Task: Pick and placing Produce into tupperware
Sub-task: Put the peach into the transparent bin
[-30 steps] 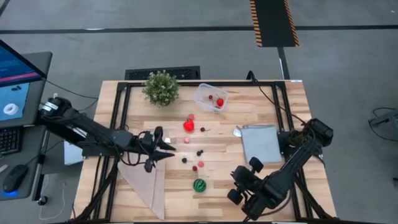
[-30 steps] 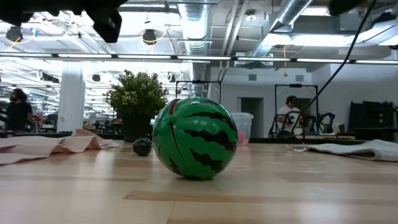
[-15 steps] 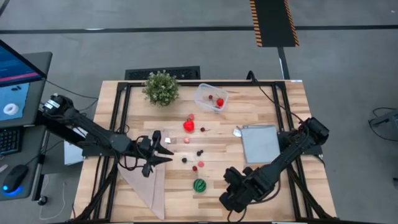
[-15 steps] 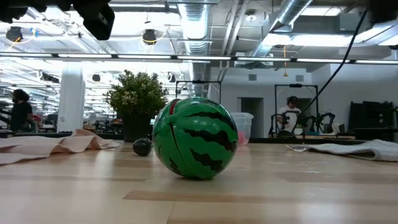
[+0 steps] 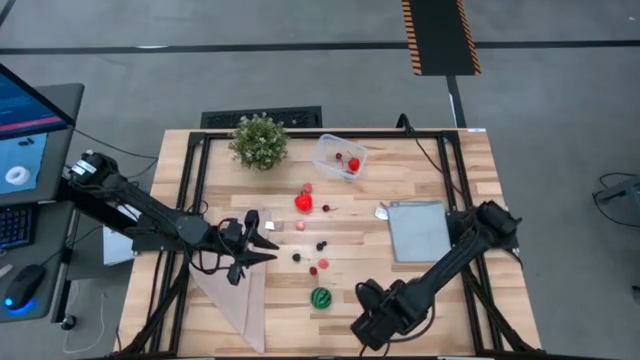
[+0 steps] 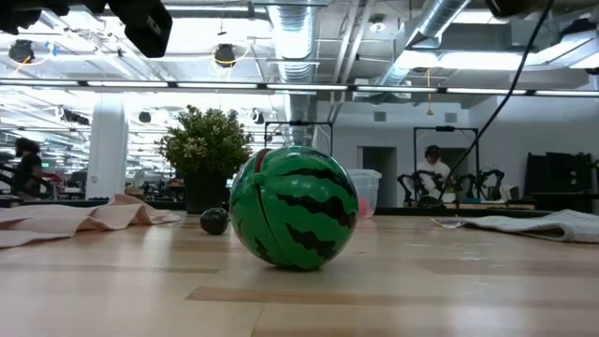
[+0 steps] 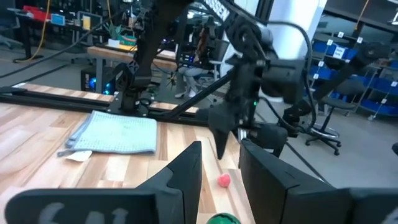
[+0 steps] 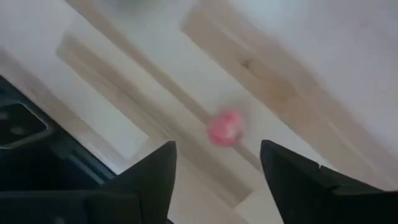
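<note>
Holding red pieces (image 5: 352,163), the tupperware (image 5: 339,156) sits apart; left jaws narrowly parted, right jaws open.

the pale wooden plank table (image 5: 440,180) has a smooth, lightly sheened finish. the green striped plastic ball (image 6: 294,208) looks glossy, the small clear plastic rectangular tub (image 5: 339,157) is see-through. the pinkish cloth (image 6: 84,217) and the grey-blue cloth sheet (image 5: 418,230) look soft and matt.

Produce (image 5: 320,297) scattered — tupperware (image 5: 339,157) upright.
</note>
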Available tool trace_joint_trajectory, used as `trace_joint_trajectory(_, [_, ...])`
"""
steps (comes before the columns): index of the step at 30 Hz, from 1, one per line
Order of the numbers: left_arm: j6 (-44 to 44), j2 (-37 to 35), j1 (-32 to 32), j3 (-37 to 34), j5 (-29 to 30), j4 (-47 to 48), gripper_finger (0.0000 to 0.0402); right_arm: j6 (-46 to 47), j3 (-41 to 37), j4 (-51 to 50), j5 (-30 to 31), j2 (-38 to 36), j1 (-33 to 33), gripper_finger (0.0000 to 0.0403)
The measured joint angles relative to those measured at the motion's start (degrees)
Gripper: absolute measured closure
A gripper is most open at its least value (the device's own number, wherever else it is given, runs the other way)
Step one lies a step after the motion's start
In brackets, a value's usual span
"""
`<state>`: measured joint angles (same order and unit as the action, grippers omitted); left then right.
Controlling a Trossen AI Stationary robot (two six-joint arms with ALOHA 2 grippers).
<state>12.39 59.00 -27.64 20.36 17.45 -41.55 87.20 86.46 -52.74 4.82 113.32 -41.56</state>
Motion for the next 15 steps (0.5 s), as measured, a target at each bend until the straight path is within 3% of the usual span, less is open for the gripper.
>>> trace_joint_trajectory(5, [-0.37,0.00,0.00,-0.02,0.17,0.01,0.0304,-0.46,0.00,1.15,-1.73,2.26,0.33,0.0143])
trace_joint_trajectory(15, [-0.59,0.00,0.00,0.00,0.37,0.08,0.0304,1.24,0.04,2.24,1.74,2.29,-0.46,0.0143])
